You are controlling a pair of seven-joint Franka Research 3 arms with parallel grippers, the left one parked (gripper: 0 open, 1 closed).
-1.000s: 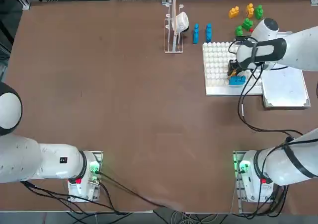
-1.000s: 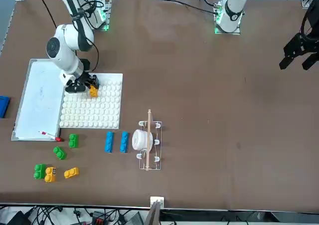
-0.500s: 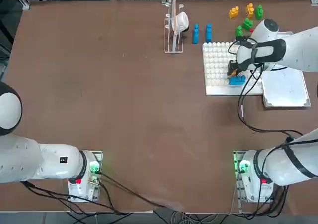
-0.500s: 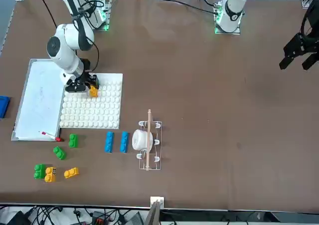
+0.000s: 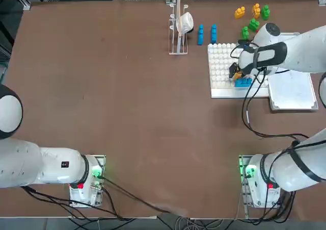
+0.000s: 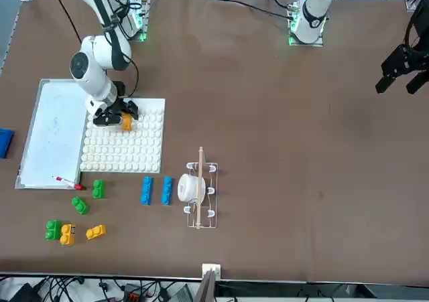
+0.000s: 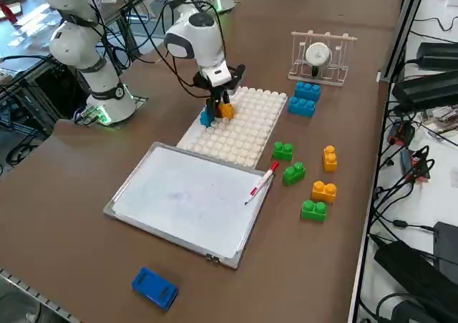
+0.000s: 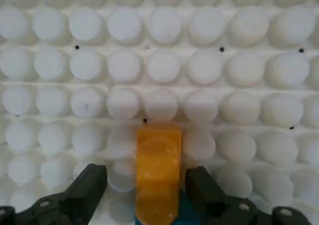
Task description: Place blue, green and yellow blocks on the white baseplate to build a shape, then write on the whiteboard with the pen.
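My right gripper point(image 8: 147, 192) is open low over the white baseplate point(image 5: 221, 61), at its edge nearest the arm bases. Its fingers point(image 8: 87, 190) stand on either side of a yellow block point(image 8: 158, 170) without gripping it. That yellow block point(image 6: 126, 121) sits on a blue block point(image 5: 243, 81) on the plate. The whiteboard point(image 7: 186, 198) lies beside the plate, with the pen point(image 7: 259, 183) on its far edge. Two loose blue blocks point(image 6: 146, 190), several green blocks point(image 6: 98, 188) and yellow blocks point(image 6: 96, 232) lie on the table beyond the plate.
A small rack point(image 6: 198, 188) holding a white roll stands beside the loose blue blocks. A chunky blue oblong object point(image 7: 154, 288) lies on the table beyond the whiteboard's outer end. The gripper's cable point(image 5: 249, 112) loops over the table near the plate.
The gripper's fingers have spread apart and let go of the yellow block, which stays on the blue block. The wrist has shifted slightly over the plate.
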